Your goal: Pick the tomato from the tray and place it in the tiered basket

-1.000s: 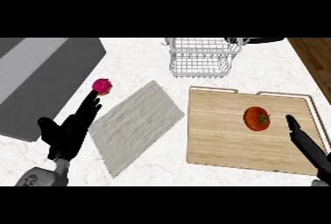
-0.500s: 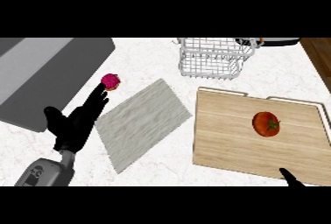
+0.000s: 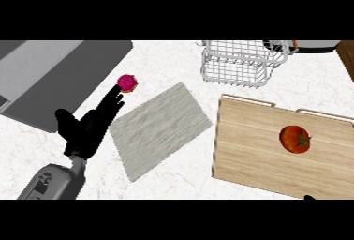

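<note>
The counter [image 3: 173, 183] is white stone with faint grey veining, seen from steeply above. At its upper left lies a large grey slab [image 3: 55, 75] with a flat matte top in two shades, its near edge running diagonally; what it is cannot be told. At the upper right corner a strip of dark wood [image 3: 348, 58] shows beyond the stone. No readable writing appears anywhere; the only markings are small black patches on the grey left forearm [image 3: 48, 183], too small to make out. The tray [image 3: 290, 150] is a pale wooden board with visible grain, rectangular, with raised lips along its far edge, lying at the right of the counter. The tomato [image 3: 295, 139] sits on it towards the right, red and smooth with a dark green stem star, apart from the tray's edges. Just beyond the tray's far left corner stands the basket [image 3: 239, 65], a white wire grid with rounded corners; a dark rounded thing with an orange edge shows behind it at the top. Between tray and left hand lies a grey cloth [image 3: 160, 129], a rough-textured rectangle set at a slant. The left hand [image 3: 86, 131] is black, fingers straight and close together, only the thumb held apart, holding nothing, fingertips close to a small pink ball [image 3: 127, 82]. Only a dark tip of the right hand [image 3: 308, 197] shows at the lower edge, its fingers impossible to judge.
</note>
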`<state>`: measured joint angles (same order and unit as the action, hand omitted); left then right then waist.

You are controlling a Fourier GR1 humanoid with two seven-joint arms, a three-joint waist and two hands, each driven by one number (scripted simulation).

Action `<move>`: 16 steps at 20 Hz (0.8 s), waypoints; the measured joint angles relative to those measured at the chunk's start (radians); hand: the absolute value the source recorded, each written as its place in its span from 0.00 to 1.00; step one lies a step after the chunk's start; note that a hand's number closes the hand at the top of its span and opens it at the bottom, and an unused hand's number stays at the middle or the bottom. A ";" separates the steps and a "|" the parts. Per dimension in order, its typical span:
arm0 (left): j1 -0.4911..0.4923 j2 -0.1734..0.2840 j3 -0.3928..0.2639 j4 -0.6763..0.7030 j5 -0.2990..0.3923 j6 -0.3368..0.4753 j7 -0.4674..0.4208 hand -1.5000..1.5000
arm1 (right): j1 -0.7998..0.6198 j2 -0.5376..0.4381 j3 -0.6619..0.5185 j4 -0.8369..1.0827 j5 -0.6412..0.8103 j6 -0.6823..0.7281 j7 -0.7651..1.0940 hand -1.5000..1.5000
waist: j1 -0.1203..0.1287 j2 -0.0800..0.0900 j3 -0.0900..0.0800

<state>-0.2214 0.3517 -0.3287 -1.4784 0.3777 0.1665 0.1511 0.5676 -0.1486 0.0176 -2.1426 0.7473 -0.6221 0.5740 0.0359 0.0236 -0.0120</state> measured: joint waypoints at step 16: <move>-0.029 -0.041 0.007 0.050 -0.015 -0.007 0.007 0.50 | -0.531 0.139 0.123 0.075 0.496 0.505 0.599 0.00 | -0.001 -0.014 0.008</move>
<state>-0.2505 0.3111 -0.3214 -1.4284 0.3624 0.1599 0.1584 0.0363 -0.0093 0.1409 -2.0681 1.2436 -0.1176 1.1727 0.0345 0.0091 -0.0040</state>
